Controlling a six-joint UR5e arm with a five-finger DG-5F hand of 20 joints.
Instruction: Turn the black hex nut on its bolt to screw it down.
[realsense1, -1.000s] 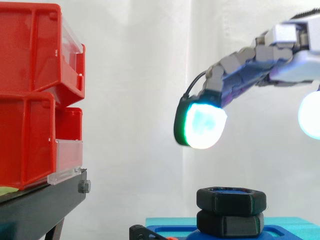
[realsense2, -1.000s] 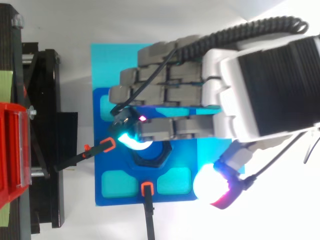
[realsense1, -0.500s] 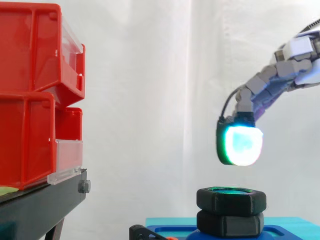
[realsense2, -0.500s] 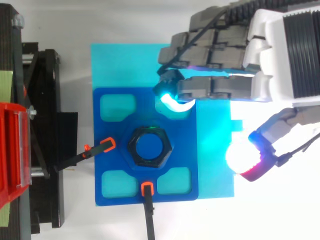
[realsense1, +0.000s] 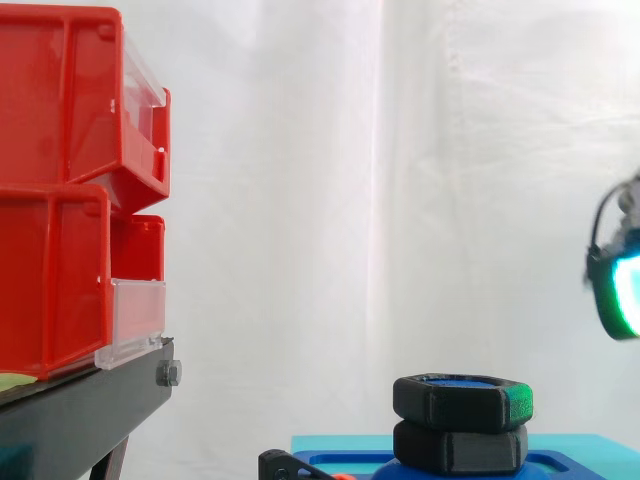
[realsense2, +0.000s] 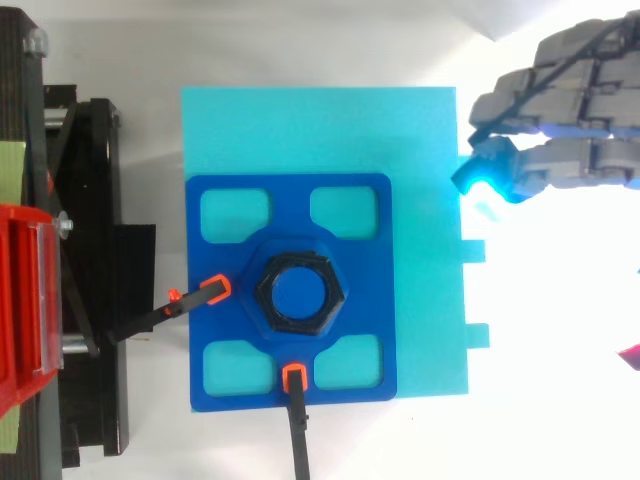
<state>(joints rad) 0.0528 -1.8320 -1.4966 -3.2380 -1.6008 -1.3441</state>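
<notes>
Clearance marks this moment: the robot's grey, segmented hand (realsense2: 575, 165) hangs off to one side of the work. It is past the right edge of the pale cyan base sheet (realsense2: 420, 130), near that sheet's upper right corner as the top view lays it out. Its fingers lie loosely extended, bent only toward the tips, with nothing between them. One glowing pad (realsense2: 478, 178) shines cyan just beyond the sheet's edge. The side view catches a green-cyan pad (realsense1: 622, 295) at the right border, higher than the nut and well apart from it.

The black hex nut of matte plastic (realsense2: 300, 295) sits at the centre of the dark blue square plate (realsense2: 230, 190). It is threaded on a blue bolt (realsense2: 300, 300) whose top shows through the bore. From the side, the nut (realsense1: 462, 400) appears to rest on a second black hexagonal piece (realsense1: 460, 447), with their corners slightly out of line. No thread is visible between them, so there may be little travel left, though I cannot tell for sure.

Two black clamp arms with orange tips (realsense2: 212, 292) (realsense2: 293, 377) bear on the plate's left and lower edges, most likely so the plate cannot spin when the nut is twisted. The red plastic bins (realsense1: 70, 190) on the black stand (realsense1: 80, 420) at the left play no part here.

To turn the nut, the hand would have to travel to the plate's centre and settle its pads against opposite flats.
</notes>
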